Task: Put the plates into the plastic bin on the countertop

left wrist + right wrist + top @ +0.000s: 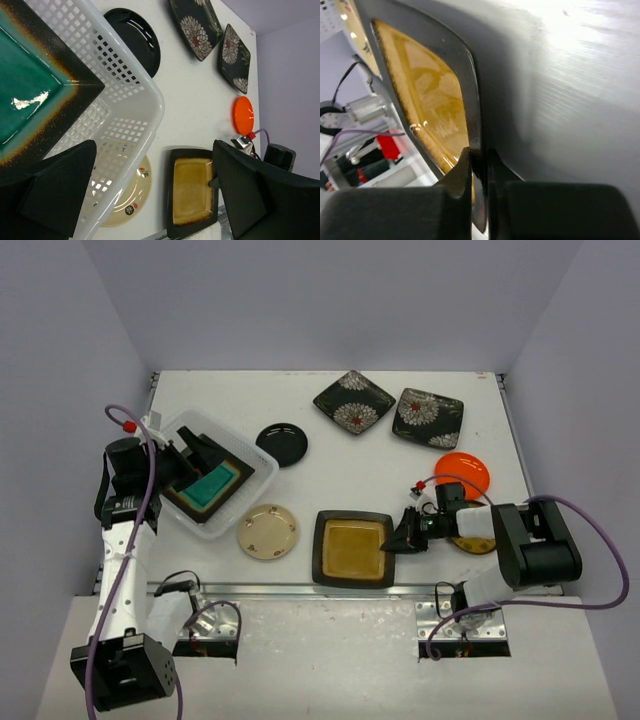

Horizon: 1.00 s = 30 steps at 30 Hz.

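On the left of the countertop [330, 445], the plastic bin [262, 472] is seen with the teal plate [208, 486] inside. Near the front edge, the amber plate [350, 547] is pinched at its right rim by the right gripper [479, 165]. The left gripper [197, 453] is held spread wide over the bin.
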{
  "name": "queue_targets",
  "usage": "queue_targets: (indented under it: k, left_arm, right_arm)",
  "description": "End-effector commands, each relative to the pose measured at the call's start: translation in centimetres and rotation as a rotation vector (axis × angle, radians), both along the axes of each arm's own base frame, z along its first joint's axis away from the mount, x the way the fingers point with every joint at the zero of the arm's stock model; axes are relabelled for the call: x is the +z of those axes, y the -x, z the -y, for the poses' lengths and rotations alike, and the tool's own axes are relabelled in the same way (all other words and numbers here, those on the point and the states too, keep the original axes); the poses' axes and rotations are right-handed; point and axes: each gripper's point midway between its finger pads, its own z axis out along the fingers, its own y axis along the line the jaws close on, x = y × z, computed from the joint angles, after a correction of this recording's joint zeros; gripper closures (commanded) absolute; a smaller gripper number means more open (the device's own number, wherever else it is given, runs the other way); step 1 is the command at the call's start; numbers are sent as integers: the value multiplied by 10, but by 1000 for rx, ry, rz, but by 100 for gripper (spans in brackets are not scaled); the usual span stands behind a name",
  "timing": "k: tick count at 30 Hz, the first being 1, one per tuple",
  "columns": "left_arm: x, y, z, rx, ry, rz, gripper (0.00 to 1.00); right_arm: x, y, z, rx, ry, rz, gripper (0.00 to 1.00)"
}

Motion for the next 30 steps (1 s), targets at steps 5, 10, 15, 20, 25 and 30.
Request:
queue_targets:
  k: [5, 10, 15, 20, 25, 30]
  left_arm:
    - [16, -3, 26, -136, -32, 88, 0]
    - [-3, 4, 91, -365, -59, 15, 0]
    - [-22, 11, 135, -469, -86, -38, 0]
    - [-35, 21, 173, -587, -54, -44, 0]
    - [-34, 32, 208, -689, -4, -47, 20]
    - [-23, 34, 223, -732, 34, -31, 84]
  right_arm:
    - [32, -20, -15, 21, -135, 146, 100]
    - [95, -27, -29, 73, -307, 306, 100]
    - [143, -33, -30, 99, -357, 421, 100]
    - [181, -30, -34, 149, -425, 488, 100]
    - [215, -28, -37, 181, -497, 547, 100]
    - [223, -31, -37, 172, -497, 562, 100]
